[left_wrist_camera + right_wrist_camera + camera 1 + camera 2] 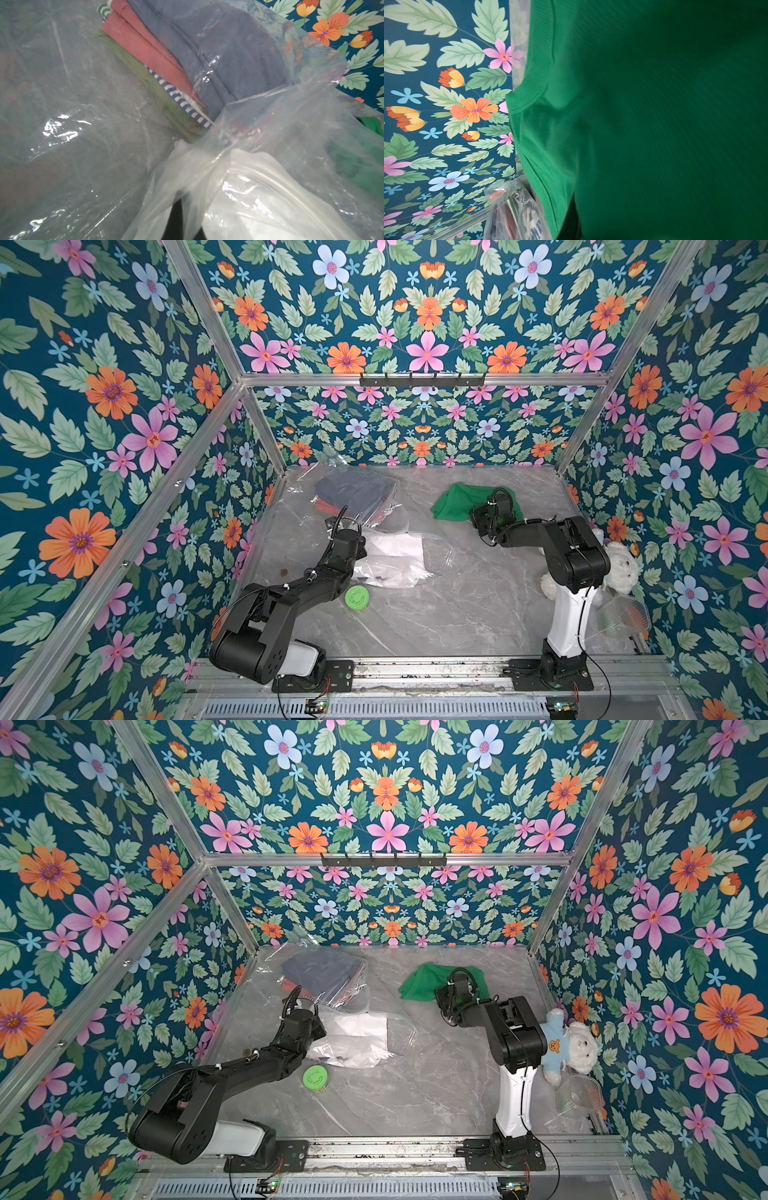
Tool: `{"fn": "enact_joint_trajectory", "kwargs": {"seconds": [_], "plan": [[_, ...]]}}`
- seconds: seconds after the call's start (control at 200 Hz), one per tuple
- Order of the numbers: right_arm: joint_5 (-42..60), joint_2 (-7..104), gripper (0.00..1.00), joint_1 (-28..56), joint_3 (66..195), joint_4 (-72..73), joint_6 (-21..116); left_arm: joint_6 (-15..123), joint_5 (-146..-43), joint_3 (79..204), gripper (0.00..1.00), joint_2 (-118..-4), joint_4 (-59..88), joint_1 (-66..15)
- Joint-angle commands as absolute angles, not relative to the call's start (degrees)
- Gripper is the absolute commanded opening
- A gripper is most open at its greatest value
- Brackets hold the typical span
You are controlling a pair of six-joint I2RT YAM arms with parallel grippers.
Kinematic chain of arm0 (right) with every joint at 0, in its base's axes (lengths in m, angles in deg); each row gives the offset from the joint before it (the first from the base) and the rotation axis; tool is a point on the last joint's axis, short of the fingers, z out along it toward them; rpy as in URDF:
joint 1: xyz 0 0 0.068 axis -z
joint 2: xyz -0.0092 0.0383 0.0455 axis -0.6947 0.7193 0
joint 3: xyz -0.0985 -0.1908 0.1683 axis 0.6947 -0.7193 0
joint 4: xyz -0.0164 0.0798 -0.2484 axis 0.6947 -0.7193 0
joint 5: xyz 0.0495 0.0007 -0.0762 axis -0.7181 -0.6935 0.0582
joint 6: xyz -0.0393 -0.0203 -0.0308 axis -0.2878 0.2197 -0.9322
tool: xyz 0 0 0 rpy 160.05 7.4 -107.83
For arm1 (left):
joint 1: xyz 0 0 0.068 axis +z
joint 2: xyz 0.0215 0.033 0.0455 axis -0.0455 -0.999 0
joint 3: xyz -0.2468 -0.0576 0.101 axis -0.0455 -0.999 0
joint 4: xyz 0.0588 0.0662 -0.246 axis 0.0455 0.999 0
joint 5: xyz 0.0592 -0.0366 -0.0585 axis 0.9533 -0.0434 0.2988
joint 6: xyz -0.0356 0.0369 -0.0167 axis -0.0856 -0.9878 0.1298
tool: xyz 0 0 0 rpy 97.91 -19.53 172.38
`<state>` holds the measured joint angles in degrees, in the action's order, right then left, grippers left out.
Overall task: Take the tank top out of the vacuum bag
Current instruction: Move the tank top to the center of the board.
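Spanning the enclosure's base, the grey marble counter [457, 614] carries all items.

1. The vacuum bag [374, 506] lies crumpled on the counter's far part, on the left arm's side. It contains a stack of folded garments [239, 52]: navy, pink, blue-striped and olive.
2. The tank top [453, 499], green with ribbed edging, lies outside the vacuum bag, apart from it toward the right arm's side.
3. A white teddy bear [577, 1048] lies well apart from the vacuum bag, beside the right arm.
4. The left pincer [178, 218] is closed on a bunched fold of the vacuum bag's plastic.
5. The right pincer [571, 224] is closed in the tank top's fabric, which hides its fingers.
6. A green-lidded jar [356, 598] stands near the vacuum bag's front edge.
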<state>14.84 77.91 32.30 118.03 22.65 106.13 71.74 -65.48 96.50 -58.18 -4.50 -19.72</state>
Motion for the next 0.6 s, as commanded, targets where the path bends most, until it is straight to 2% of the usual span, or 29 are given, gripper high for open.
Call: {"fn": "enact_joint_trajectory", "kwargs": {"seconds": [0.0, 0.245, 0.53, 0.56, 0.595], "plan": [[12.04, 81.28, 0.00, 33.44, 126.36, 12.66, 99.74, 72.99, -65.25, 96.11, 0.00, -59.11, -7.04, -19.76], [4.26, 92.40, 0.00, 34.81, 148.12, -3.19, 90.56, 72.67, -65.83, 96.38, 0.00, -59.47, -7.59, -19.85], [-1.63, 98.26, 0.00, 36.68, 161.05, -13.76, 78.40, 73.01, -66.15, 95.40, 0.00, -59.28, -8.60, -19.89], [-0.84, 96.88, 0.07, 36.47, 159.87, -13.88, 77.35, 73.01, -66.18, 95.32, 0.00, -59.23, -8.52, -19.83], [-0.23, 94.68, 0.21, 36.20, 157.07, -12.25, 76.99, 73.01, -66.13, 95.27, 0.00, -59.07, -8.59, -19.87]]}}
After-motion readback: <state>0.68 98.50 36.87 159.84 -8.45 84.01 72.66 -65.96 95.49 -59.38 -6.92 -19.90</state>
